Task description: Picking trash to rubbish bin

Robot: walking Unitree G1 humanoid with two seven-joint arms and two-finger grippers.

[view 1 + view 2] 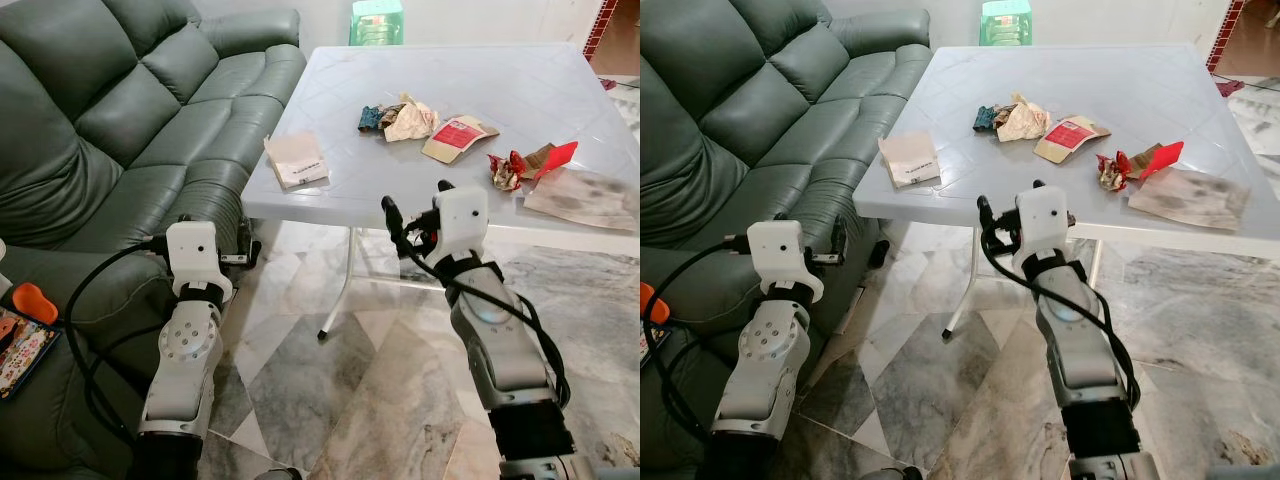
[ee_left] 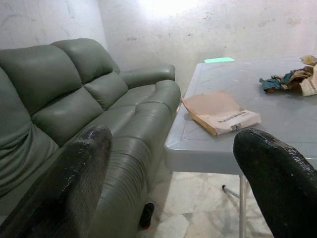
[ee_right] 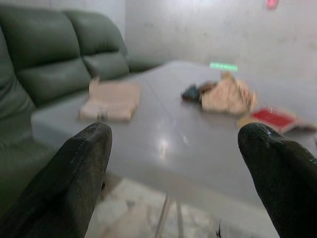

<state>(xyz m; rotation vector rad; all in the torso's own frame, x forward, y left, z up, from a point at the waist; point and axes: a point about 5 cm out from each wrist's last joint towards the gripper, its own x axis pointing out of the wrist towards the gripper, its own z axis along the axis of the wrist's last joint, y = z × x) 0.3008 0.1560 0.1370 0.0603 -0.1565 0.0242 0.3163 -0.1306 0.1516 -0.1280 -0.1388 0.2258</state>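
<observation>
On the white tabletop (image 1: 560, 90) lie a flat paper packet (image 1: 296, 160), a crumpled wrapper (image 1: 408, 120), a red-labelled pouch (image 1: 458, 136) and red scraps (image 1: 525, 165). In front of its near edge, the right gripper (image 1: 415, 210) hangs with jaws wide and holding nothing. Beside the green sofa (image 1: 120, 110), the left gripper (image 1: 215, 240) has its jaws apart, empty; what may be a green stool (image 1: 376, 20) stands beyond.

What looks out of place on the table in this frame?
Litter is scattered across the white table: a tan packet near the sofa-side edge, crumpled wrappers, a red-labelled pouch, red wrapper scraps and a stained paper sheet. Nothing looks spilled.
</observation>
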